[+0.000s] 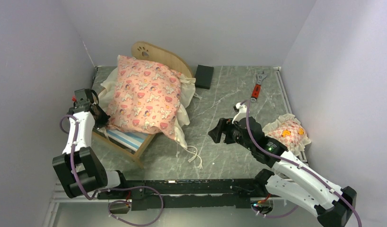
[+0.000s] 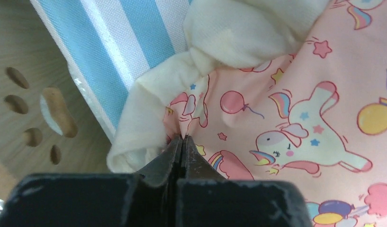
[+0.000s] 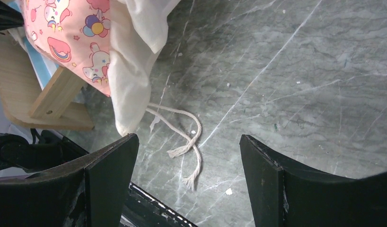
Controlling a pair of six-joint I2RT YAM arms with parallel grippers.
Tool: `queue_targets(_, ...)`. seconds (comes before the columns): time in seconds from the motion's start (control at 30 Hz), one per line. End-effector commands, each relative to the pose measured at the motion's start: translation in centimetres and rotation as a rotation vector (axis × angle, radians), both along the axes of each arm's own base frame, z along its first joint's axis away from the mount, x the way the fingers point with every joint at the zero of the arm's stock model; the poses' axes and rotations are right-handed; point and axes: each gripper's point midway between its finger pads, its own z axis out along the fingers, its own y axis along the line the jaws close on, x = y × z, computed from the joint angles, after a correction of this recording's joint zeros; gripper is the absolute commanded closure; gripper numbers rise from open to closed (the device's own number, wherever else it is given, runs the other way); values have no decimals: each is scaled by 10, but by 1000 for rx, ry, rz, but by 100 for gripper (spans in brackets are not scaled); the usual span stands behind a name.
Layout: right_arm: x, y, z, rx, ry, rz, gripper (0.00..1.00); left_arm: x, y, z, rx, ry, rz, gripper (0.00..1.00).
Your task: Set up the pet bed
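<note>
The pet bed (image 1: pixel 156 52), a light-wood frame with a paw-print headboard and blue-striped base (image 1: pixel 130 139), stands at the back left. The pink cartoon-print mattress (image 1: pixel 146 97) lies askew on it, its cream ruffle hanging over the right side. My left gripper (image 1: pixel 102 120) is at the mattress's near-left corner. In the left wrist view its jaws are shut (image 2: pixel 183 139), pinching pink fabric (image 2: pixel 286 109) beside the ruffle (image 2: pixel 144 113) and striped base (image 2: pixel 116 42). My right gripper (image 1: pixel 219 131) hovers open over bare table (image 3: pixel 189 165), right of the bed.
A frilled pillow (image 1: pixel 288 134) lies at the right edge behind the right arm. A red-handled wrench (image 1: pixel 258 86) and a black box (image 1: pixel 204 76) sit at the back. The mattress's cream cord (image 3: pixel 182 137) trails on the marbled table (image 1: pixel 220 94) by the bed's leg (image 3: pixel 59 94).
</note>
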Motion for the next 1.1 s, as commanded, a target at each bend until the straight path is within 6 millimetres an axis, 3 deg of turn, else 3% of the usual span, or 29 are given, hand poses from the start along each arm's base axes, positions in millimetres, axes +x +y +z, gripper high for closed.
queue_targets(0.0, 3, 4, 11, 25, -18, 0, 17, 6, 18, 56, 132, -88, -27, 100)
queue_targets(0.2, 3, 8, 20, 28, -17, 19, 17, 9, 62, 153, 415, -153, 10, 100)
queue_targets(0.33, 2, 13, 22, 9, -4, 57, 17, 14, 92, 202, 579, -149, 61, 100)
queue_targets(0.6, 2, 18, 26, 34, 7, 60, 17, 26, 135, 218, 754, -57, 194, 91)
queue_targets(0.7, 1, 20, 23, 44, 23, 64, 17, 34, 145, 221, 781, -36, 219, 83)
queue_targets(0.77, 0, 19, 22, 41, 28, 61, 17, 38, 148, 218, 783, -18, 224, 72)
queue_targets(0.9, 1, 16, 21, 32, 26, 48, 17, 52, 133, 211, 708, -65, 157, 43)
queue_targets(0.93, 1, 14, 21, 27, 22, 42, 16, 57, 123, 208, 682, -89, 116, 28)
queue_targets(1.0, 2, 11, 19, 17, 18, 29, 16, 66, 90, 204, 630, -139, 9, 15)
queue_targets(1.07, 3, 9, 17, 7, 17, 19, 16, 74, 44, 197, 575, -178, -131, 11)
